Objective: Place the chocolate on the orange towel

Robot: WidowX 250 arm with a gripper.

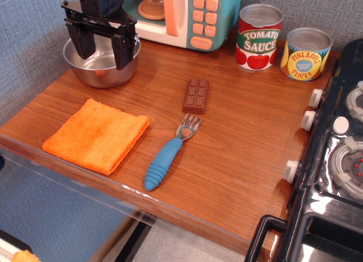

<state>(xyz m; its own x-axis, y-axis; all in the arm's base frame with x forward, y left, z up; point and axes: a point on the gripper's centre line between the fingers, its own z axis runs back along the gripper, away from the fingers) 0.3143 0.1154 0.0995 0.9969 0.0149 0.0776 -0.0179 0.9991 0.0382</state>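
The chocolate (pixel 196 95) is a small dark-brown bar with raised squares, lying flat on the wooden counter near the middle. The orange towel (pixel 96 134) lies folded at the front left of the counter, apart from the chocolate. My gripper (pixel 102 51) is black and hangs open at the back left, above a metal bowl (pixel 102 69), far from the chocolate. It holds nothing.
A blue-handled fork (pixel 170 152) lies between towel and chocolate, its head just below the bar. A toy microwave (pixel 181 15) stands at the back. A tomato sauce can (pixel 258 37) and a pineapple can (pixel 305 53) stand back right. A toy stove (pixel 334 160) borders the right.
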